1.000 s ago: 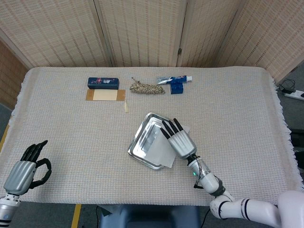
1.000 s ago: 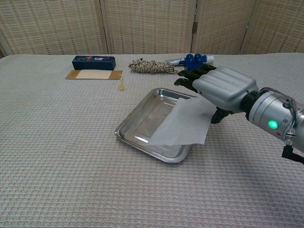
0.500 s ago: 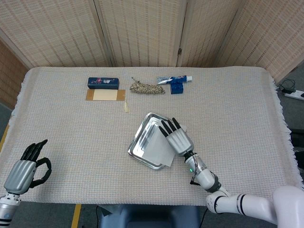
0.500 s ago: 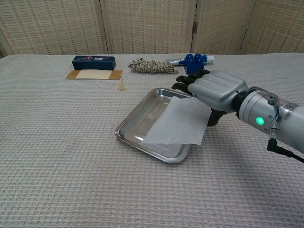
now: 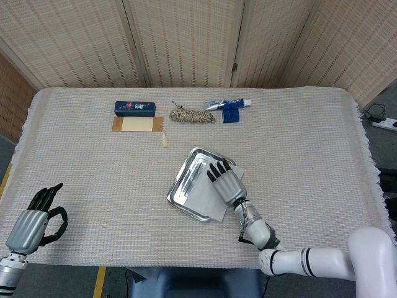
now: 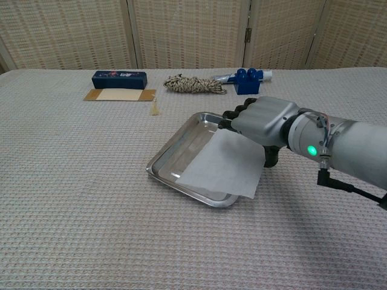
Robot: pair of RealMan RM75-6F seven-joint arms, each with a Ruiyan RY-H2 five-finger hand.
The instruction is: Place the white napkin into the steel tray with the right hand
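My right hand (image 6: 261,121) has come lower, gripping the white napkin (image 6: 222,170), which now droops across the steel tray's (image 6: 163,166) near rim; release should follow; left hand (image 5: 28,226) idle, open.

The white napkin (image 6: 222,167) is lying flat across the right part of the steel tray (image 6: 175,151), its near corner hanging over the tray's front rim onto the cloth. The shiny rectangular tray is sitting skewed on the table, with its left half showing bare metal.
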